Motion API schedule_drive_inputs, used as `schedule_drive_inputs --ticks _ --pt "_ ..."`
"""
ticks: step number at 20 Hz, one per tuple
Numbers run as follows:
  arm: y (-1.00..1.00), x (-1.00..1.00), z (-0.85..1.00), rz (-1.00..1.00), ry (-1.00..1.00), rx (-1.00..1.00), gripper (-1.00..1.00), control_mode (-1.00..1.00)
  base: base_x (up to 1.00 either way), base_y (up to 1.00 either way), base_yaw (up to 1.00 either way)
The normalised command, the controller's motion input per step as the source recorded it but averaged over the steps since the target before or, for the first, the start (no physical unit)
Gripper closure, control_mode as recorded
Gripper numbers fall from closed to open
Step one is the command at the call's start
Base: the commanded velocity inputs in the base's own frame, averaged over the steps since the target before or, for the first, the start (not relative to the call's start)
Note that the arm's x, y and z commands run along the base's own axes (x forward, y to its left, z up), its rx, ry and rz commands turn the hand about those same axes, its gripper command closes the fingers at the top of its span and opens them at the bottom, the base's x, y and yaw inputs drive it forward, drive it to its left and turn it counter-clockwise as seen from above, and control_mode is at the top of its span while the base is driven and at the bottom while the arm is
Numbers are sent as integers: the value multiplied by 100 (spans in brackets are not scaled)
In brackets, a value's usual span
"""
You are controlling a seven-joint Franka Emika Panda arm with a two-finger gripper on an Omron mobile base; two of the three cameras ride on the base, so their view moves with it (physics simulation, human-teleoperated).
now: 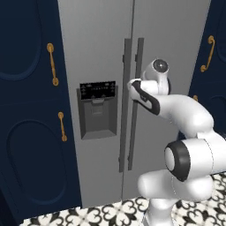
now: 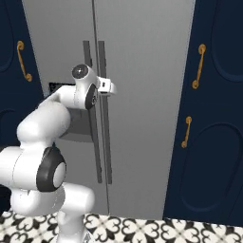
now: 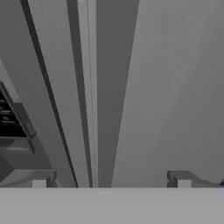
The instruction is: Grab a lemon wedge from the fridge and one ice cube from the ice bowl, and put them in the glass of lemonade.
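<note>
The grey double-door fridge (image 1: 97,44) (image 2: 142,71) (image 3: 175,87) stands with both doors closed. Two dark vertical bar handles (image 1: 125,110) (image 2: 102,142) run beside the centre seam. My gripper (image 1: 131,84) (image 2: 110,88) (image 3: 111,179) is open, at about the height of the black dispenser recess (image 1: 97,110) (image 3: 8,122). In the hand view the right door's handle (image 3: 116,87) lies between my spread fingertips (image 3: 39,180), which do not touch it. The lemon wedge, the ice bowl and the glass of lemonade are out of view.
Navy cabinets (image 1: 26,132) (image 2: 213,142) with gold handles (image 1: 53,64) (image 2: 198,66) flank the fridge on both sides. Black-and-white patterned floor tiles (image 1: 110,212) (image 2: 156,230) lie below. My white arm (image 1: 190,145) (image 2: 42,156) fills the space in front of the doors.
</note>
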Motion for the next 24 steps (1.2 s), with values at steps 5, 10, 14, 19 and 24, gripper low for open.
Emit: schedule_drive_inputs --ticks 5,10,14,19,24 --pt "0 47 -26 0 0 3 -100 -100 0 0 0" --pt "0 54 -17 0 0 0 -100 -100 0 0 0" --pt "0 58 -20 0 0 0 -100 -100 0 0 0" --pt "0 55 -27 0 0 0 -100 -100 0 0 0" --pt "-4 26 -28 0 -4 0 -100 -100 0 0 0"
